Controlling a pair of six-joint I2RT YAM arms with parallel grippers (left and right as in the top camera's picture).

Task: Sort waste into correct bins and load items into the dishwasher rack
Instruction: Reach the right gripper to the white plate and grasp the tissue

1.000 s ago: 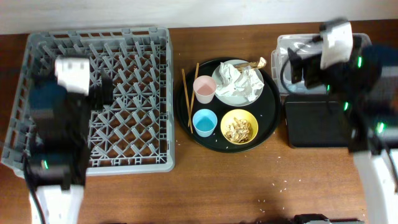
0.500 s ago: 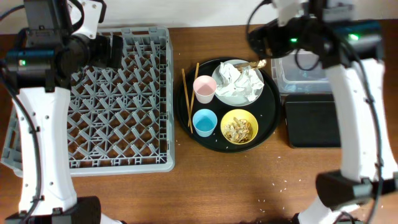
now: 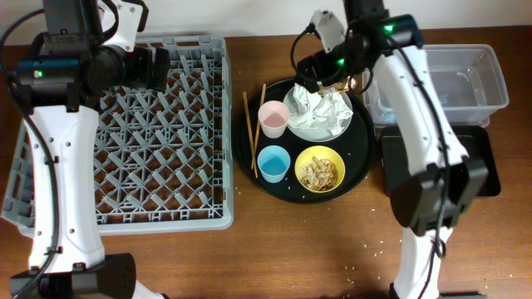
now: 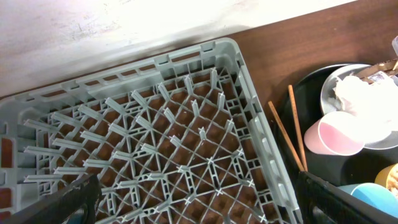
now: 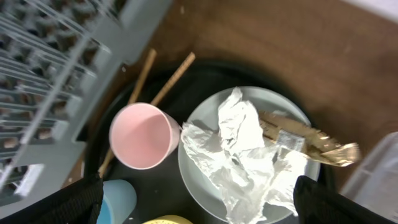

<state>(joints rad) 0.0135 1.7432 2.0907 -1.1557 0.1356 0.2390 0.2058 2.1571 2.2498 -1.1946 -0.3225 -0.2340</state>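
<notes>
The grey dishwasher rack point(image 3: 125, 141) fills the left side. A round black tray point(image 3: 359, 154) holds a pink cup point(image 3: 273, 119), a blue cup point(image 3: 273, 163), a yellow bowl point(image 3: 332, 159) of food scraps point(image 3: 318, 173), and a pale plate point(image 3: 301, 124) with crumpled napkins point(image 3: 328, 108) and a gold wrapper point(image 3: 341, 85). Two chopsticks point(image 3: 249, 124) lie at the tray's left edge. My right gripper point(image 3: 312, 71) is open above the plate point(image 5: 273, 99) and napkins point(image 5: 249, 155). My left gripper point(image 3: 156, 66) is open over the rack's far side point(image 4: 186, 143).
The clear tub point(image 3: 465, 83) stands at the far right, with the shallow black rectangular tray point(image 3: 478, 166) in front of it, partly behind my right arm. Rice-like crumbs point(image 3: 378, 245) lie on the wooden table near the front.
My right arm has swung left from over the bins to above the plate. My left arm has moved to the rack's far side. The objects have not moved.
</notes>
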